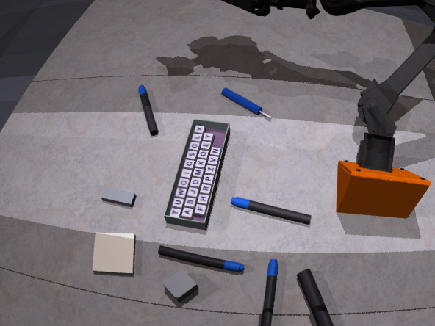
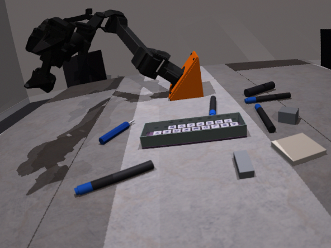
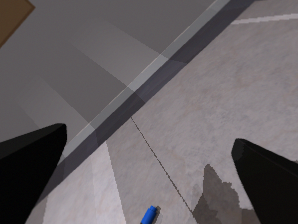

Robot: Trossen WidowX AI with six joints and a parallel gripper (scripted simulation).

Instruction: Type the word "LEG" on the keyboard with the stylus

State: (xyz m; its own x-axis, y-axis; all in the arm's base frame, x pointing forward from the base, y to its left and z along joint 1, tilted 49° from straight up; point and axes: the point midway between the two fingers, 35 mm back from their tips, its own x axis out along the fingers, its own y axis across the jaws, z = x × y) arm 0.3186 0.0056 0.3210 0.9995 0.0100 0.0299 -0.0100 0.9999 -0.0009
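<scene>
The stylus (image 1: 241, 100) (image 2: 114, 133) is a blue rod with a thin silver tip, lying on the desk beyond the keyboard's X end in the top view. The keyboard (image 1: 211, 125) (image 2: 193, 136) is a dark green tray with white letter keys. The L key (image 1: 197, 137), E key (image 1: 206, 145) and G key (image 1: 194, 145) sit near its X end. My gripper (image 3: 152, 139) is open and empty, raised high above the desk, clear of the stylus and the keyboard. In the top view it is partly cut off at the top edge.
A black marker (image 1: 148, 111) (image 2: 123, 175) with a blue end lies left of the stylus in the top view. Another marker (image 1: 279, 212) lies between the keyboard and the orange arm base (image 1: 382, 194) (image 2: 188, 81). Several more pens, grey blocks and a beige pad (image 1: 114, 253) (image 2: 299, 148) lie around.
</scene>
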